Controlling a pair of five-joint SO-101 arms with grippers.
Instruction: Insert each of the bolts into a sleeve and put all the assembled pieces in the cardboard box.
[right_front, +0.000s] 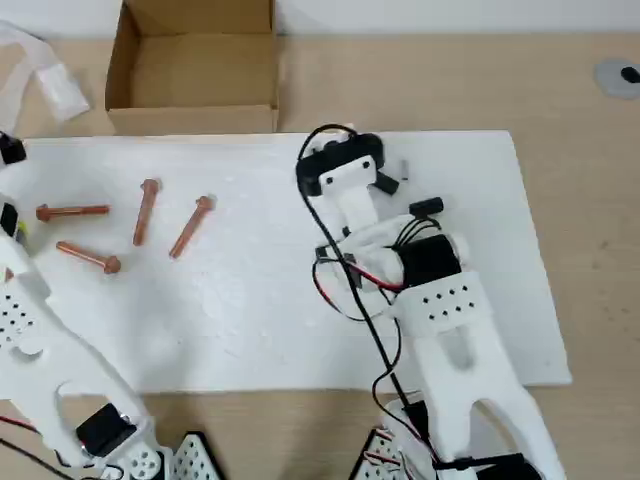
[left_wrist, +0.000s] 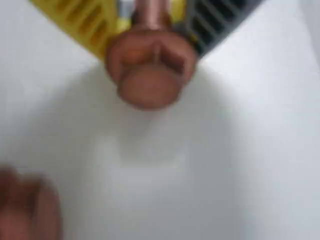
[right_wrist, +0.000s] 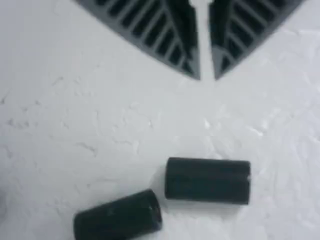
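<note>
My left gripper (left_wrist: 150, 35) is shut on a copper bolt (left_wrist: 150, 70), whose flanged head sticks out past the yellow finger (left_wrist: 85, 25) and the dark finger (left_wrist: 215, 25), just above the white foam sheet (right_front: 260, 300). Another bolt (left_wrist: 25, 210) lies blurred close by. In the high view several copper bolts (right_front: 146, 212) lie on the foam's left part, near the left arm (right_front: 30, 330). My right gripper (right_wrist: 204, 75) is shut with nothing in it. It hovers over the foam a short way from two black sleeves (right_wrist: 207, 180) (right_wrist: 117, 217) lying on their sides. The open cardboard box (right_front: 190, 120) stands behind the foam.
The right arm (right_front: 440, 300) with its loose wires lies across the middle of the foam. White wrapping (right_front: 45, 85) lies left of the box. A grey disc (right_front: 618, 77) sits on the wooden table at the far right.
</note>
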